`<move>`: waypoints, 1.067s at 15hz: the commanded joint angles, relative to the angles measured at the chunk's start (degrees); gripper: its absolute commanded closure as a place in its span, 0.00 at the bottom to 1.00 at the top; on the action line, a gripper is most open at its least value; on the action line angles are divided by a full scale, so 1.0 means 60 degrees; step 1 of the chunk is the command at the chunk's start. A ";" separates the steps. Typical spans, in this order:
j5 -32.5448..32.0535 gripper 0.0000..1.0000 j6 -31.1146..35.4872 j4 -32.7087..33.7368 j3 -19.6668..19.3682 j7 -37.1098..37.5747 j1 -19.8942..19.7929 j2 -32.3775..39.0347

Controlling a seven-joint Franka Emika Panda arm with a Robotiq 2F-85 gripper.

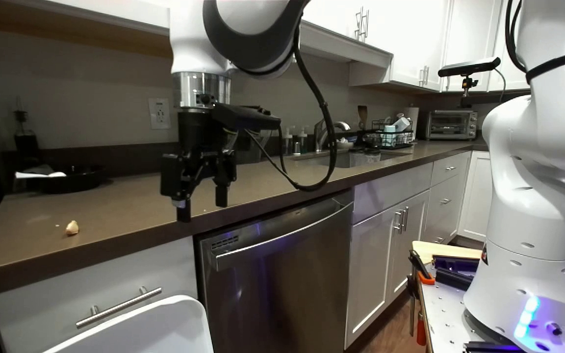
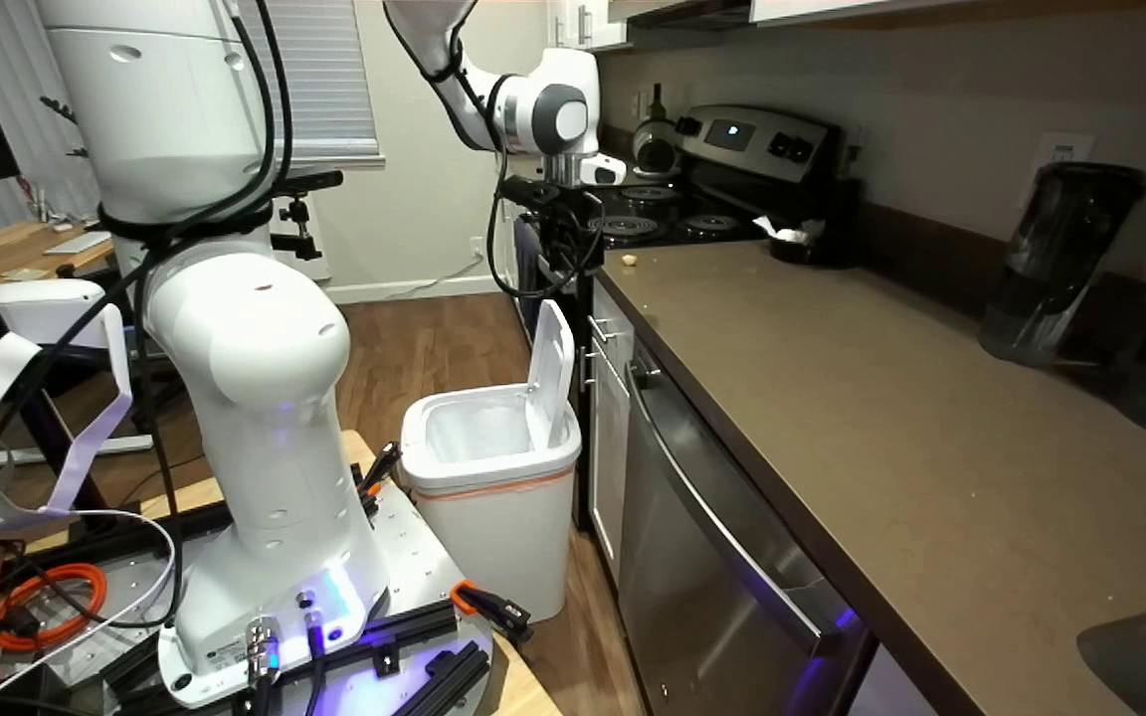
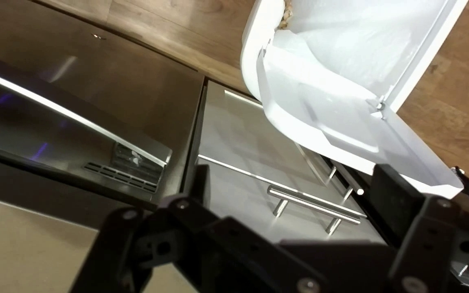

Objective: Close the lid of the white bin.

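The white bin [image 2: 493, 537] stands on the floor beside the cabinets in an exterior view. Its lid [image 2: 553, 368] stands raised, nearly upright, on the cabinet side, and the bin's opening is uncovered. The lid's upper part [image 1: 160, 328] shows at the bottom of an exterior view, in front of a drawer; the bin body is out of view there. In the wrist view the lid [image 3: 340, 122] hangs open from the bin's rim [image 3: 426, 53]. My gripper [image 1: 202, 206] points down near the counter's front edge, above the lid's height. It is open and empty [image 3: 297, 193], touching nothing visible.
The brown counter [image 1: 130, 215] has a dark front edge close to the gripper. A drawer with a silver bar handle [image 1: 118, 309] and the steel dishwasher [image 1: 277, 279] lie below. A garlic clove [image 1: 72, 228] and a black pan [image 1: 74, 179] are on the counter.
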 commanded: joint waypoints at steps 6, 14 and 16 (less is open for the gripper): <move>-0.0804 0.00 0.0338 0.0017 0.0033 0.0680 0.0386 0.0261; -0.3416 0.00 0.2734 0.0466 -0.0450 0.3175 0.1505 0.1826; -0.3760 0.15 0.3377 0.0633 -0.0753 0.3506 0.1649 0.2183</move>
